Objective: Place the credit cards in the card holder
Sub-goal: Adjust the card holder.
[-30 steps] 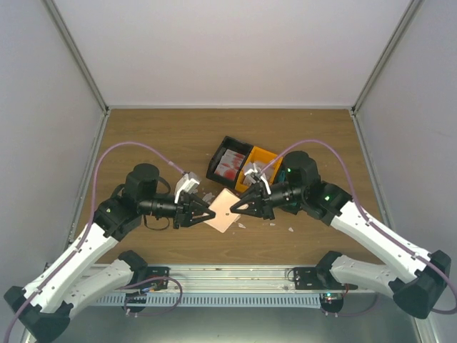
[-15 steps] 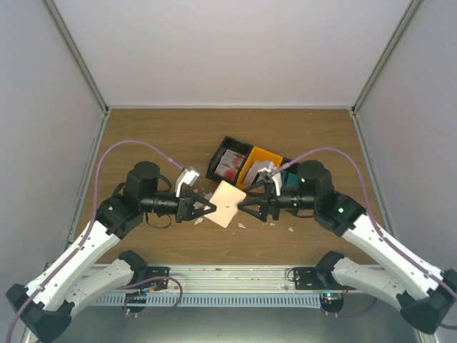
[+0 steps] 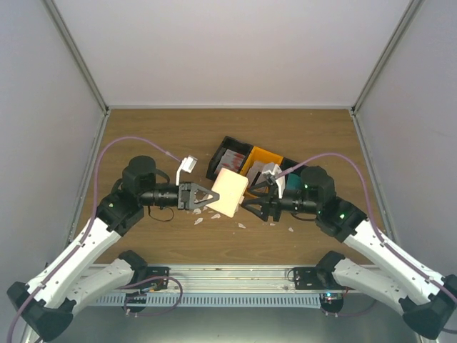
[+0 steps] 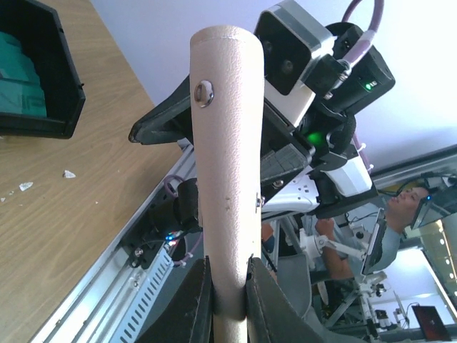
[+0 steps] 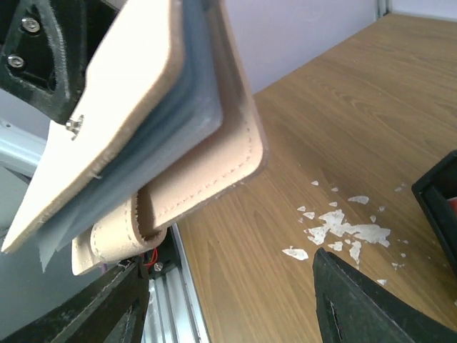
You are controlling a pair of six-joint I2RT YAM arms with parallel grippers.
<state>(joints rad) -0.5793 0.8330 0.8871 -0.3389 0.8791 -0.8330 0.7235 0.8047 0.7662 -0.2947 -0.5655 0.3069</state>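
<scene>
Robotics lab, white-walled test booth (image 3: 235,50), aluminium mounting rail (image 3: 235,275), seated person (image 4: 400,206) visible beyond

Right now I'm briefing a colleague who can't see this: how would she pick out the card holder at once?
On the wooden table, find the black-and-orange tray near the middle. Just in front of it, the left fingers pinch the card holder in the air. It is the only flat beige-tan piece, with a small metal snap.

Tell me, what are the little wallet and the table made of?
The card holder looks like tan leather, maybe fake: matte, finely grained, stitched along its edge, with a shiny metal snap. The table looks like wood, possibly a printed laminate: brown grain lines, smooth surface.
</scene>
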